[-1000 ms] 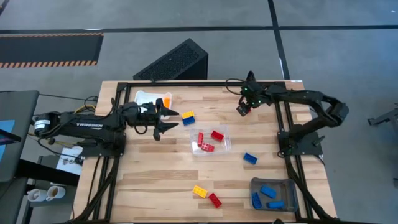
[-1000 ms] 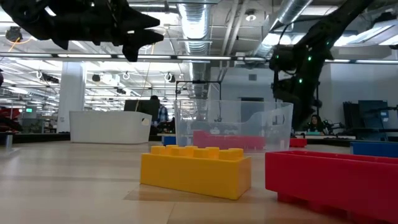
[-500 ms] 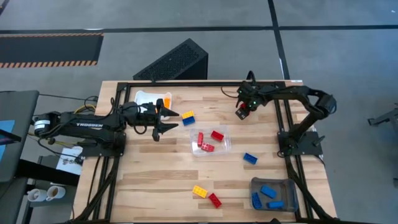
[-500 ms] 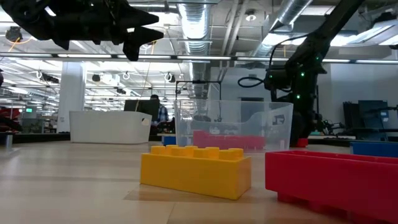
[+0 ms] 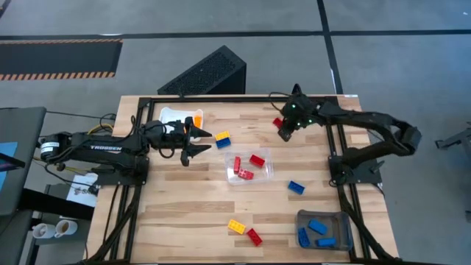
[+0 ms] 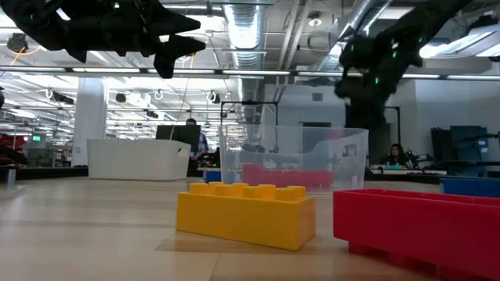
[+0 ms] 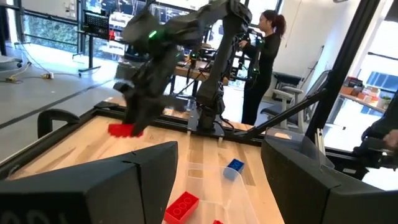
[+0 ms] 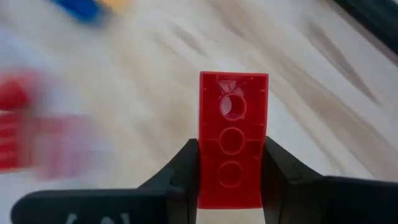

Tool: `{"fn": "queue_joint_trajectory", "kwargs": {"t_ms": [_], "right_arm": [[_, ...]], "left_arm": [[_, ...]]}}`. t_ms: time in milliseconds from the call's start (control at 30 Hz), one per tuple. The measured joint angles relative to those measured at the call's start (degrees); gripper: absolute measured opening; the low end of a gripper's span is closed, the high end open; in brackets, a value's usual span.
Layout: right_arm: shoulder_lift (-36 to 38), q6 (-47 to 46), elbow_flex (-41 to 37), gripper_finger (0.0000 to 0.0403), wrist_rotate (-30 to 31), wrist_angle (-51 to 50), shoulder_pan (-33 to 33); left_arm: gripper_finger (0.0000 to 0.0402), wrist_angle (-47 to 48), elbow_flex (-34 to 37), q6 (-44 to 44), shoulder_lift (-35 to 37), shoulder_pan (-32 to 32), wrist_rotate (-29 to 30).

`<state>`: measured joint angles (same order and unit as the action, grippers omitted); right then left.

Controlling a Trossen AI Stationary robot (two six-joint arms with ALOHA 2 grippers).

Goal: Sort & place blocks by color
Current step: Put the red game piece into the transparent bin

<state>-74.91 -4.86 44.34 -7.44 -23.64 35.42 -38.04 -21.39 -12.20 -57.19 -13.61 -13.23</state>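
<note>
With the right gripper clamped on a red block, carry it level and release low over the clear tray.

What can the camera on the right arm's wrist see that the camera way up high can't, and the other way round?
Only the right wrist view shows the round holes on the underside of the red block and the right gripper's fingers pressed against its two long sides.

Only the high view shows the whole table, the left gripper waiting open and the grey bin with blue blocks.

Both show the right gripper holding that red block above the wood.
</note>
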Motion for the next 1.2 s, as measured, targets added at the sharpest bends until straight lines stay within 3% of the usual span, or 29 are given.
{"fn": "queue_joint_trajectory", "kwargs": {"t_ms": [100, 233, 467, 867, 1200], "right_arm": [[3.23, -0.11, 0.0, 0.0113, -4.07, 4.91, -4.82], [4.34, 0.23, 0.0, 0.0113, -4.53, 9.92, -12.84], [-0.12, 0.3, 1.96, 0.0143, -4.04, 12.77, -21.75], [-13.72, 0.75, 6.48, 0.0164, -6.28, 12.13, -24.62], [-16.68, 3.79, 9.74, 0.0234, -6.89, 11.4, -26.54]], "left_arm": [[0.022, 0.0, 0.0, -0.38, 0.0, 0.0, 0.12], [0.022, 0.0, 0.0, -0.36, 0.0, 0.02, 1.52], [0.022, 0.2, 0.0, 0.22, -0.02, 0.0, 2.12], [0.022, 6.45, 0.0, -1.6, -0.04, 0.15, 2.18], [0.0219, 12.59, -0.58, -2.07, -4.22, 0.1, 11.17]]}}
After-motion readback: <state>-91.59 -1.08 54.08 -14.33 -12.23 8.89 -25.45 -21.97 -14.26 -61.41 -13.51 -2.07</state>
